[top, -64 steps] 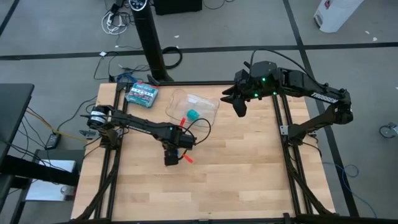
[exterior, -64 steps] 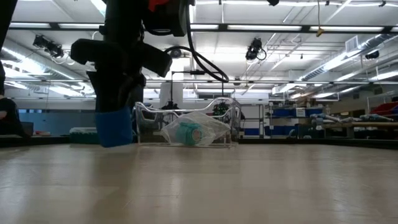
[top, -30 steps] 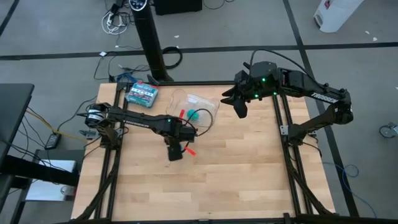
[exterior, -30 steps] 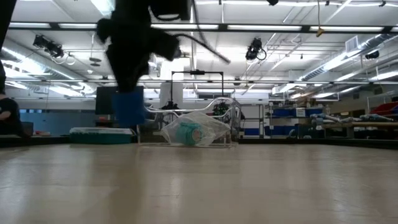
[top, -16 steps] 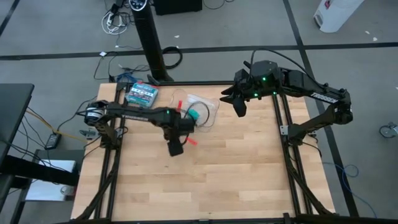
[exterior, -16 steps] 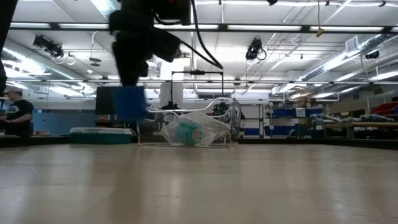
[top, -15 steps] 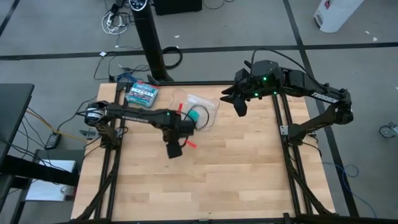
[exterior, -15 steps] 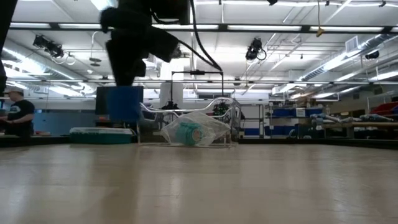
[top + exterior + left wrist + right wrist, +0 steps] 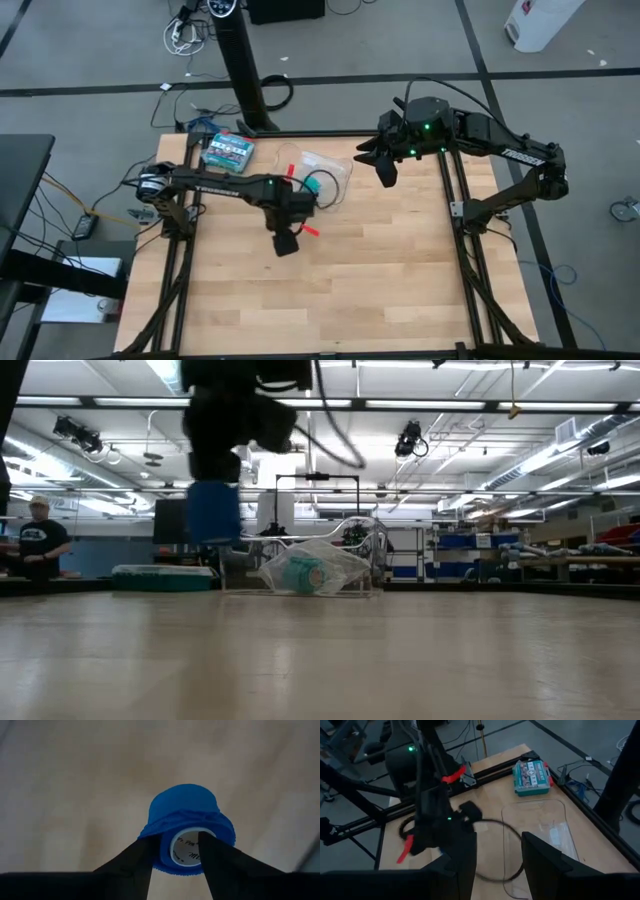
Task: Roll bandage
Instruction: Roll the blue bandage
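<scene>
The bandage is a small bright blue roll (image 9: 190, 820) with a white core, held by my left gripper (image 9: 287, 243) above the middle of the table. In the low view the roll (image 9: 213, 512) hangs under the dark gripper, clear of the tabletop. My right gripper (image 9: 386, 178) hovers open and empty over the table's far right part; its fingers (image 9: 465, 855) show a wide gap in the right wrist view. My left gripper holds the roll between its two fingers. The fingers point down from above. The roll hangs below them, lifted clear of the table.
A clear plastic tray (image 9: 335, 170) with a bag and a teal-green roll (image 9: 312, 183) stands at the far middle, also in the low view (image 9: 305, 570). A green-and-white box (image 9: 227, 150) lies at the far left. A person (image 9: 38, 540) stands beyond the table.
My left gripper has risen a little with the blue roll and drifted slightly toward the table's right edge, keeping its hold on it. The roll has stayed clear of the table.
</scene>
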You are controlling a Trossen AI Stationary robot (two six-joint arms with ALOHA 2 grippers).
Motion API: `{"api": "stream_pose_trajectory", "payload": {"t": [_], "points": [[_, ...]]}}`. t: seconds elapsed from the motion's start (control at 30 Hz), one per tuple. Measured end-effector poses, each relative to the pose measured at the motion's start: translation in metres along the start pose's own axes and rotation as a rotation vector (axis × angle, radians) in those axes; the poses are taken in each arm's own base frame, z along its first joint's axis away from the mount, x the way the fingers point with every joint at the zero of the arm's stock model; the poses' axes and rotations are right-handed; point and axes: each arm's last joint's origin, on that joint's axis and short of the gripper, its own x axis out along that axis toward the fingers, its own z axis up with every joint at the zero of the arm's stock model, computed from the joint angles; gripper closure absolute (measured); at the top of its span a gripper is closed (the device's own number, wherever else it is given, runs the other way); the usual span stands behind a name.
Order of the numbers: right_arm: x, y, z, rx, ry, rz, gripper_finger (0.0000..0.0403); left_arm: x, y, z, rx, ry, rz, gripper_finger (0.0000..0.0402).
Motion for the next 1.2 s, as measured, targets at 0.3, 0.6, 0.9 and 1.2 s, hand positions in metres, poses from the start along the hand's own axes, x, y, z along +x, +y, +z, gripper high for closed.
{"api": "stream_pose_trajectory", "payload": {"t": [0.3,0.6,0.9,1.2], "points": [[0.0,0.0,0.0,0.0,-0.001,-0.003,0.0253,0.01,0.008,-0.001,0.012,-0.001,0.075,0.0238],[-0.001,0.0,0.001,-0.006,-0.016,0.001,0.0253,0.014,0.013,-0.001,0.042,0.05,-0.03,0.0185],[-0.001,0.0,0.002,-0.013,-0.021,0.002,0.0253,0.002,0.003,-0.001,0.314,-0.006,0.145,0.0164],[-0.002,0.0,0.002,-0.012,-0.026,-0.002,0.0253,-0.013,-0.01,0.006,0.383,-0.095,0.151,0.0172]]}}
